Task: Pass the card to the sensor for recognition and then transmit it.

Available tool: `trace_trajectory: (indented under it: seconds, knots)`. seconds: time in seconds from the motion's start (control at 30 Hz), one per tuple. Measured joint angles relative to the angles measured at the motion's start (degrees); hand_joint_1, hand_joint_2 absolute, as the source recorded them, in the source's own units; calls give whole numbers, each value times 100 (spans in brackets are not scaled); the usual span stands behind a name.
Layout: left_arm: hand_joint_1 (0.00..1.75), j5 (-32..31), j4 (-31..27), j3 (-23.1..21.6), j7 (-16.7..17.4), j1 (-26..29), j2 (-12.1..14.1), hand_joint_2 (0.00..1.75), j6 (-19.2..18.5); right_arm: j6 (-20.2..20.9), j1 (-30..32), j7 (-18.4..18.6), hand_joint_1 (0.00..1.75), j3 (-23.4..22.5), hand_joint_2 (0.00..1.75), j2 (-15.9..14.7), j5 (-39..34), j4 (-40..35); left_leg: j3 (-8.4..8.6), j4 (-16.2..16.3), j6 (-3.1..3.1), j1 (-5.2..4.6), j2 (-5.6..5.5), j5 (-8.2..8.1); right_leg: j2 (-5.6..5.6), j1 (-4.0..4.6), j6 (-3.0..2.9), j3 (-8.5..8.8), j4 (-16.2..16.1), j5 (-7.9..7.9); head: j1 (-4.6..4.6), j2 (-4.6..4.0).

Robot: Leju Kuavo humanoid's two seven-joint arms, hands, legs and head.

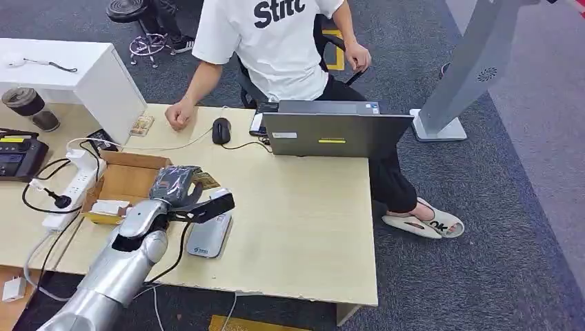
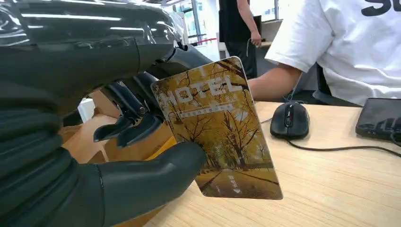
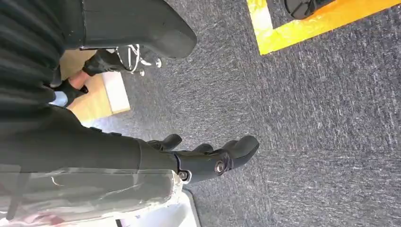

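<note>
My left hand (image 1: 176,185) hovers over the left part of the wooden table (image 1: 303,227), beside a cardboard box. It pinches a hotel card (image 2: 220,127) printed with yellow autumn trees between the thumb (image 2: 156,177) and the darker fingers, held roughly upright. In the head view a corner of the card (image 1: 205,181) pokes out past the hand. A flat grey sensor pad (image 1: 209,238) lies on the table just below and nearer to me than the hand. My right hand (image 3: 208,158) hangs over grey carpet, fingers loosely extended and holding nothing.
An open cardboard box (image 1: 127,181) and a white power strip (image 1: 72,189) lie left of my hand. A person in a white shirt sits across the table, fist (image 1: 181,114) resting on it, near a black mouse (image 1: 221,129) and a laptop (image 1: 334,131).
</note>
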Motion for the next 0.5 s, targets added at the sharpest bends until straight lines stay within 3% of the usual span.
trace_trajectory:
  seconds: [0.4,0.5]
  knots:
    - [175,-2,72,-61,2,-19,48,175,-2,0,3,0,0,0,175,4,2,2,0,0,0,0,0,0,0,0,0,0,0,0,0,0]
    - [175,83,111,-148,-44,-33,57,175,-190,-2,7,0,0,0,175,13,-15,6,-1,0,0,0,0,0,0,0,0,0,0,0,0,0]
